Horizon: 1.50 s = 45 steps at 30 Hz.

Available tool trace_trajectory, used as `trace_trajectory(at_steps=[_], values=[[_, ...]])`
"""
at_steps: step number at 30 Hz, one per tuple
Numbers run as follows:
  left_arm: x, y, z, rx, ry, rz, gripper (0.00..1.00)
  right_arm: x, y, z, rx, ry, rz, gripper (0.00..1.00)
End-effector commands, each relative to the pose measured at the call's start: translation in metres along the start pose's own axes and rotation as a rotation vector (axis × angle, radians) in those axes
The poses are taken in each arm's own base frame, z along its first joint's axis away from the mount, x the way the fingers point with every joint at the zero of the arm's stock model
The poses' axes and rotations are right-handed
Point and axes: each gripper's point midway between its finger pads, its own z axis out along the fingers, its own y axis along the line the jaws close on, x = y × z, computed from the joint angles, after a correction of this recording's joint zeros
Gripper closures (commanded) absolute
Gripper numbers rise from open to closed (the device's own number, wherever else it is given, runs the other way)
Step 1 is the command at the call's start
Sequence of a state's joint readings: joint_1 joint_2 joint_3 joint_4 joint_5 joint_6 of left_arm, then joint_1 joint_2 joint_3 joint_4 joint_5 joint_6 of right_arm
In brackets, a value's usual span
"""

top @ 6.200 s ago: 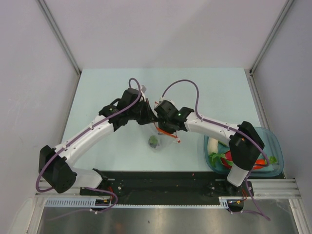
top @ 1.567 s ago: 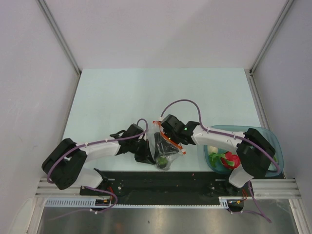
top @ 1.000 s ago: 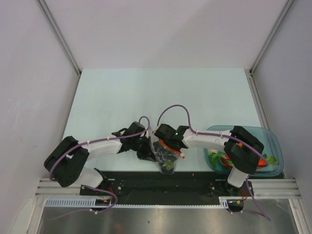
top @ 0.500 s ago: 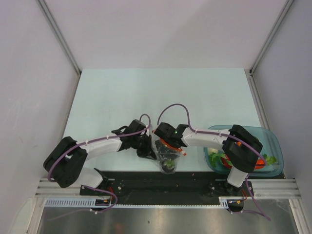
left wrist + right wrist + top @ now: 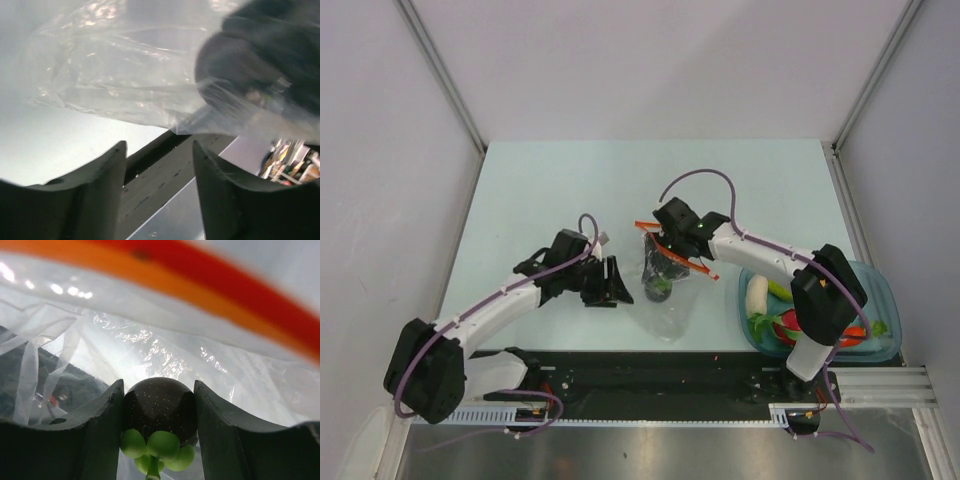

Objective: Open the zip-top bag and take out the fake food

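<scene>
The clear zip-top bag (image 5: 672, 305) hangs around my right gripper (image 5: 663, 268), its red-orange zip strip (image 5: 649, 226) spread wide near the wrist. Inside the bag, the right gripper (image 5: 159, 390) is shut on a fake food piece, a dark round fruit with green leaves (image 5: 159, 407). The strip (image 5: 210, 300) crosses the top of the right wrist view. My left gripper (image 5: 619, 283) stands open to the left of the bag, apart from it. In the left wrist view its jaws (image 5: 159, 150) hold nothing, and the bag's film (image 5: 125, 80) hangs ahead of them.
A teal translucent tray (image 5: 883, 288) sits at the right near edge, partly under the right arm. It holds a white radish (image 5: 756, 294), a pink-red dragon fruit (image 5: 790, 328), an orange carrot (image 5: 855, 331) and green pieces. The black base rail (image 5: 660, 365) runs along the near edge.
The left gripper opened, let go of the bag and drew back to the left. The right gripper rose away from the near edge, carrying the bag and the dark fruit.
</scene>
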<state>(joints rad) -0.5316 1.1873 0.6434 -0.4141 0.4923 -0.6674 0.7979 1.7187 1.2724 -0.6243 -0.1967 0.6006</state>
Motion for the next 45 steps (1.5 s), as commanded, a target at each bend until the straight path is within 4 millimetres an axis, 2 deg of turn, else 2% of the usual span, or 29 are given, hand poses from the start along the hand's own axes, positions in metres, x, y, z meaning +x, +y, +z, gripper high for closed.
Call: trace_trajectory(at_steps=[1, 5, 7, 10, 15, 16, 17, 19, 22, 23, 29, 32, 35, 36, 39, 43, 44, 45], values=[[-0.029, -0.060, -0.039, 0.193, -0.101, 0.174, 0.35, -0.031, 0.023, -0.019, -0.080, -0.058, 0.007, 0.93], [-0.051, -0.112, -0.078, 0.348, -0.235, 0.291, 0.28, -0.044, 0.031, -0.033, -0.064, -0.106, -0.018, 0.92], [-0.063, -0.128, -0.096, 0.363, -0.315, 0.306, 0.25, -0.048, 0.033, -0.037, -0.056, -0.124, -0.028, 0.93], [-0.078, -0.140, -0.109, 0.369, -0.378, 0.266, 0.21, -0.049, 0.030, -0.039, -0.029, -0.145, -0.045, 0.93], [-0.101, -0.143, -0.105, 0.310, -0.386, 0.146, 0.19, -0.043, 0.024, -0.036, 0.028, -0.155, -0.099, 0.93], [-0.107, -0.151, -0.109, 0.320, -0.389, 0.147, 0.20, -0.039, 0.024, -0.034, 0.043, -0.149, -0.109, 0.93], [-0.113, -0.149, -0.103, 0.302, -0.384, 0.136, 0.21, -0.039, 0.024, -0.034, 0.047, -0.149, -0.113, 0.93], [-0.123, -0.148, -0.106, 0.260, -0.405, 0.106, 0.21, -0.036, 0.025, -0.035, 0.048, -0.147, -0.117, 0.94], [-0.137, -0.144, -0.098, 0.223, -0.396, 0.057, 0.21, -0.032, 0.026, -0.034, 0.054, -0.149, -0.125, 0.94], [-0.141, -0.137, -0.089, 0.190, -0.387, 0.042, 0.20, -0.031, 0.026, -0.035, 0.055, -0.151, -0.131, 0.94], [-0.150, -0.119, -0.075, 0.071, -0.345, 0.018, 0.21, -0.022, 0.036, -0.038, 0.057, -0.160, -0.165, 0.95], [-0.154, -0.114, -0.076, 0.031, -0.350, 0.044, 0.27, -0.029, 0.035, -0.044, 0.077, -0.188, -0.173, 0.96], [-0.159, -0.113, -0.075, 0.010, -0.353, 0.082, 0.44, -0.029, 0.033, -0.046, 0.091, -0.194, -0.184, 0.97], [-0.160, -0.113, -0.073, 0.000, -0.338, 0.085, 0.57, -0.029, 0.033, -0.047, 0.091, -0.196, -0.187, 0.97], [-0.159, -0.113, -0.075, -0.016, -0.317, 0.122, 0.76, -0.029, 0.028, -0.049, 0.101, -0.199, -0.174, 0.97], [-0.154, -0.111, -0.083, -0.015, -0.340, 0.156, 0.89, -0.030, 0.015, -0.055, 0.114, -0.203, -0.136, 0.97], [-0.152, -0.109, -0.083, -0.021, -0.341, 0.158, 0.98, -0.031, 0.013, -0.060, 0.113, -0.213, -0.133, 0.97], [-0.147, -0.102, -0.080, -0.031, -0.331, 0.164, 1.00, -0.031, 0.007, -0.062, 0.119, -0.216, -0.130, 0.97]])
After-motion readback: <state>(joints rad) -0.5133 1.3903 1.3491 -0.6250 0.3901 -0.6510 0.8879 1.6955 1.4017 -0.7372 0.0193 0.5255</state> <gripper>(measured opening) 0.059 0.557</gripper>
